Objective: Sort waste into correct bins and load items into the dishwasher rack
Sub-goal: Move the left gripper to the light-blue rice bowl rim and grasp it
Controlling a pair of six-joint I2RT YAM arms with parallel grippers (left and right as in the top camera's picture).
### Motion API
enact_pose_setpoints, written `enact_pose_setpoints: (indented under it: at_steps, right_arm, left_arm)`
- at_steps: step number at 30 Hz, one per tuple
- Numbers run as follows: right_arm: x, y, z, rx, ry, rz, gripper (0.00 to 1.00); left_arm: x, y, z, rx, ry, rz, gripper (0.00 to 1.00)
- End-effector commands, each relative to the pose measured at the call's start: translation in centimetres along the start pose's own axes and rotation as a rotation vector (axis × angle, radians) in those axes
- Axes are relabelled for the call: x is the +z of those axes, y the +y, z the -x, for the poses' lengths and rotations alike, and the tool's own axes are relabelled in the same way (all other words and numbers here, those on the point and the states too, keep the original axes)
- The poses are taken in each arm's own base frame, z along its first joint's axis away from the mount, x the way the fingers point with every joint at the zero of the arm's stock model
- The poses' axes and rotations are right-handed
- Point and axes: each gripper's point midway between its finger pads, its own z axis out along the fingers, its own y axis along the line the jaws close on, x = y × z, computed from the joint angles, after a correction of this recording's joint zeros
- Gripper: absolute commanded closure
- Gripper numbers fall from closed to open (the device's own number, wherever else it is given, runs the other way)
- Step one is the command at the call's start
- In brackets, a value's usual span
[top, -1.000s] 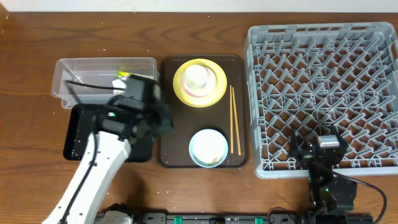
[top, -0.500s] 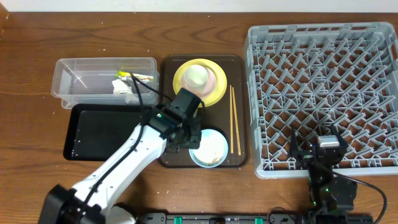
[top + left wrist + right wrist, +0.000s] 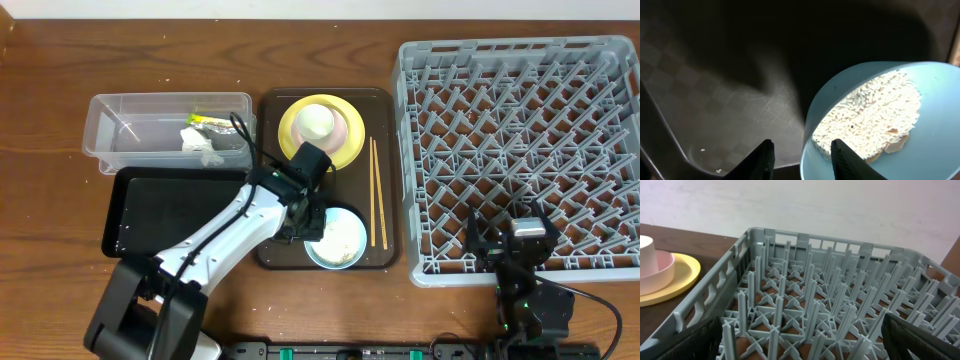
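Observation:
A light blue bowl (image 3: 340, 240) holding white rice scraps (image 3: 865, 115) sits at the front of the brown serving tray (image 3: 385, 120). My left gripper (image 3: 308, 222) hangs low at the bowl's left edge. It is open, and the bowl's rim (image 3: 807, 130) stands between its two fingers without being pinched. The yellow plate (image 3: 350, 150) at the back of the tray carries a white cup (image 3: 318, 122). Wooden chopsticks (image 3: 377, 192) lie along the tray's right side. My right gripper (image 3: 508, 240) rests wide open and empty at the front edge of the grey dishwasher rack (image 3: 520, 150).
The clear tub (image 3: 130, 135) at the back left holds a crumpled tissue (image 3: 203, 145) and a green-yellow wrapper (image 3: 210, 121). The black tray (image 3: 170, 215) lies in front of it. In the right wrist view, the rack's pegs (image 3: 805, 305) fill the space between my fingers.
My left arm has swung right from over the tub and black tray to the bowl's left rim. Its jaws have opened on the way. The right arm has not moved.

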Motion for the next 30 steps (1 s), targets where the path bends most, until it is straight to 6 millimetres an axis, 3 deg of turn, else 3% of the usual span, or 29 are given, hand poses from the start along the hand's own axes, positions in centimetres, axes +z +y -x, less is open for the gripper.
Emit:
enact_pose_setpoints:
  at_steps: [1, 6, 30]
  right_arm:
    - [0.0, 0.0, 0.0, -0.003, 0.0, 0.0, 0.01]
    - [0.0, 0.0, 0.0, -0.003, 0.0, 0.0, 0.01]
    - [0.0, 0.0, -0.1, -0.004, 0.0, 0.0, 0.01]
  left_arm:
    - [0.5, 0.4, -0.3, 0.012, 0.009, 0.019, 0.64]
    - [0.6, 0.3, -0.2, 0.013, 0.003, 0.015, 0.71]
    - [1.9, 1.0, -1.2, -0.027, 0.039, 0.034, 0.82]
